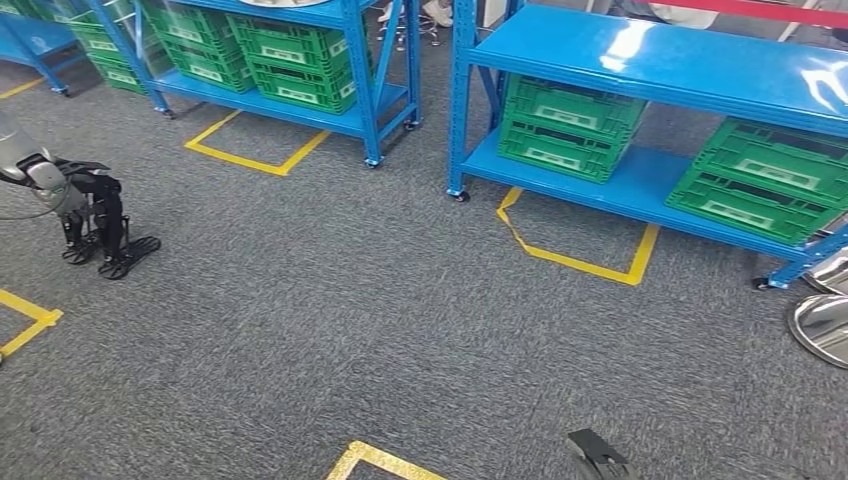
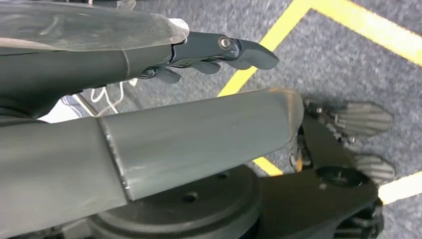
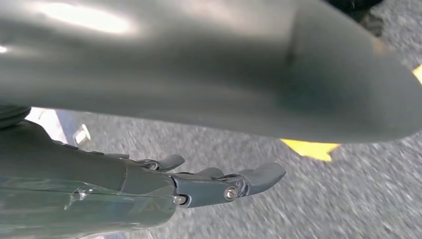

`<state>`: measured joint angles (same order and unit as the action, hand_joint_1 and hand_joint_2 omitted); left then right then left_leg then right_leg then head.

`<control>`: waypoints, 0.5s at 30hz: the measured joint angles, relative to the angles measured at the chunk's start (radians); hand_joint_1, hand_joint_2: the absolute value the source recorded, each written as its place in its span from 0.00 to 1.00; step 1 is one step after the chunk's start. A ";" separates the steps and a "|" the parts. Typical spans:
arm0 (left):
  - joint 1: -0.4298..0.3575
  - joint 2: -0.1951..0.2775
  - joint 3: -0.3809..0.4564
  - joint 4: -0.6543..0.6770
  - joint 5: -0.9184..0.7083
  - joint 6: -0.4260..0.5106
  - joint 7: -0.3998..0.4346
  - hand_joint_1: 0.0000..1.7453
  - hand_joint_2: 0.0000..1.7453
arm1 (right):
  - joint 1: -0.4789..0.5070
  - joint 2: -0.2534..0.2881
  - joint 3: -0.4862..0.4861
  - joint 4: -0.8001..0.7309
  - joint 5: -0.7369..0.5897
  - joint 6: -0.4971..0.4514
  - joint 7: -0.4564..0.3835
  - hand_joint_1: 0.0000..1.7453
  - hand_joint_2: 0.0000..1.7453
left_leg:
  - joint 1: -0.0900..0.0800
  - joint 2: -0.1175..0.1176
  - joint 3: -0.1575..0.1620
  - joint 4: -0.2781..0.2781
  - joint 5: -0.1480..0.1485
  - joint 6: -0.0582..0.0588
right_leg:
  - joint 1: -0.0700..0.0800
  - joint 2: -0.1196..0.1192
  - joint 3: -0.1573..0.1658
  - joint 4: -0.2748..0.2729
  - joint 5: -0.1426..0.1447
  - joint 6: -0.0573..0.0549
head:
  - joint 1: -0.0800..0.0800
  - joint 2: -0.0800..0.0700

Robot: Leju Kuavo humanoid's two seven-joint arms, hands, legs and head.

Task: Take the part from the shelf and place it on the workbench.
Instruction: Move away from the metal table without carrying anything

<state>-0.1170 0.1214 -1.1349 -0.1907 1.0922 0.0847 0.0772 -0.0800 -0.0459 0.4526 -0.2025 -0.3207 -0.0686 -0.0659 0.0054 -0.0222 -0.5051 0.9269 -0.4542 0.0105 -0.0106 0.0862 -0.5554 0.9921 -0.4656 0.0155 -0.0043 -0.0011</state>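
Observation:
My left hand [image 1: 95, 225] hangs low over the grey carpet, dark fingers pointing down and apart, holding nothing. In the left wrist view its fingers [image 2: 224, 50] and thick grey thumb [image 2: 199, 139] lie spread with nothing between them. My right hand [image 3: 219, 186] also hangs over the carpet, fingers stretched out and bare. Two shiny round metal parts [image 1: 822, 328] show at the right edge of the head view, cut off by the frame. Both hands are far from them.
Two blue racks [image 1: 640, 60] on castors stand ahead, with green crates [image 1: 565, 125] on their lower shelves. Yellow tape outlines [image 1: 580, 262] mark the grey carpet. A wide stretch of carpet lies between me and the racks.

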 joint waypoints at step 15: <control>0.000 -0.004 0.000 0.000 0.005 -0.001 -0.001 0.00 0.00 | -0.005 -0.003 0.000 0.001 0.001 0.002 0.010 0.00 0.00 | 0.002 0.109 0.007 0.042 -0.045 -0.038 | -0.008 -0.108 0.030 -0.017 0.001 -0.010 | 0.025 0.000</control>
<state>-0.1172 0.1172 -1.1349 -0.1904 1.0967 0.0840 0.0762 -0.0852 -0.0488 0.4528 -0.2010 -0.3197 -0.0664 -0.0558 0.0069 0.0865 -0.4980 0.9687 -0.4996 -0.0274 -0.0183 -0.0223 -0.5251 0.9748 -0.4647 0.0055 0.0207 -0.0011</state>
